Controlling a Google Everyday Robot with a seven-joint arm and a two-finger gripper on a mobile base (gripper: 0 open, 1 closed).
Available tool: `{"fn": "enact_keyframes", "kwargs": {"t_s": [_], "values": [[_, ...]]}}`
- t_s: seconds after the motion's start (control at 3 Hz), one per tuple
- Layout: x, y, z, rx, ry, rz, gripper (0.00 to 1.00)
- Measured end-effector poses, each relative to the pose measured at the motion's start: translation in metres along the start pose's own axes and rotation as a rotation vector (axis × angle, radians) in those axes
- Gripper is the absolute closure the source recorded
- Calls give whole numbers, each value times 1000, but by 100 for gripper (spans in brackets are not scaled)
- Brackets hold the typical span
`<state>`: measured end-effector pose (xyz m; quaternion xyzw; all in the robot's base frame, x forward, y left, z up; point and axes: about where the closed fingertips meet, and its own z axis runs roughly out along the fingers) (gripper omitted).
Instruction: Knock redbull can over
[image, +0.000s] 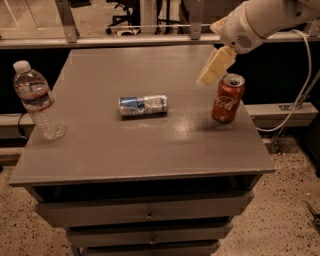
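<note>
The redbull can (143, 105), slim and silver with blue patches, lies on its side near the middle of the grey table (100, 150). My gripper (209, 75) hangs in the air at the upper right, well above the table and just up and left of the red Coca-Cola can (228, 98). It is far to the right of the redbull can and touches nothing.
A clear plastic water bottle (38, 100) stands upright at the table's left edge. The red Coca-Cola can stands upright near the right edge. The table has drawers below its front. A white cable (300, 90) hangs at the right.
</note>
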<state>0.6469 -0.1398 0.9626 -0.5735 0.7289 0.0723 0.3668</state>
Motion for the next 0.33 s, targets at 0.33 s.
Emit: {"fn": "enact_keyframes", "kwargs": {"t_s": [0.33], "values": [[4,-2,-5,11,-2,9,0]]}}
